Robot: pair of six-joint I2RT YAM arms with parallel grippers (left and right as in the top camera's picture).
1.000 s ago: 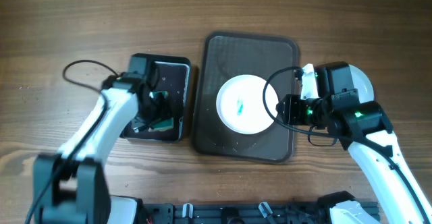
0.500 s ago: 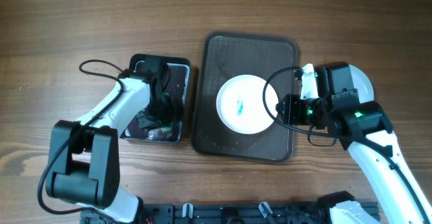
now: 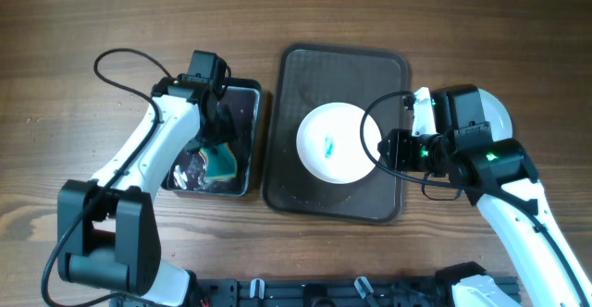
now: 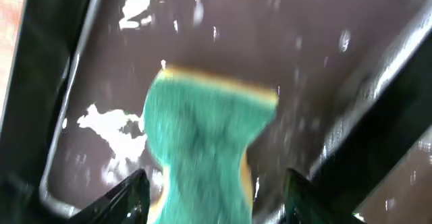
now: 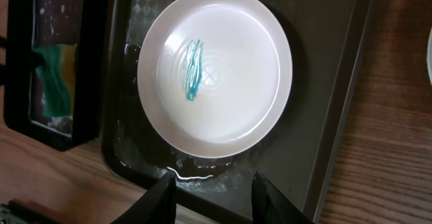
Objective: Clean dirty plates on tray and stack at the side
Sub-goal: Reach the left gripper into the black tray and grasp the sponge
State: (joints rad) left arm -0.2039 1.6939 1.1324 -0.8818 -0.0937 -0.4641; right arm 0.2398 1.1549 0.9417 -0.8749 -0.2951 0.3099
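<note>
Sponge [image 4: 202, 123]: teal and yellow, in the black pan [image 3: 242, 99] left of the tray; badly blurred.
Left gripper [image 4: 214, 200]: a finger on either side of the sponge; the blur hides whether they press it.
Right gripper [image 5: 214, 187]: fingers spread, nothing between them, at the tray's right rim.
Plate [image 3: 347, 127]: lies flat mid-tray; teal smear [image 3: 329, 146] runs roughly near-far.
Tray [image 3: 287, 113]: long axis near-far.
Side plate [image 3: 499, 113]: white, right of the tray, mostly hidden under the right arm; count unclear.
</note>
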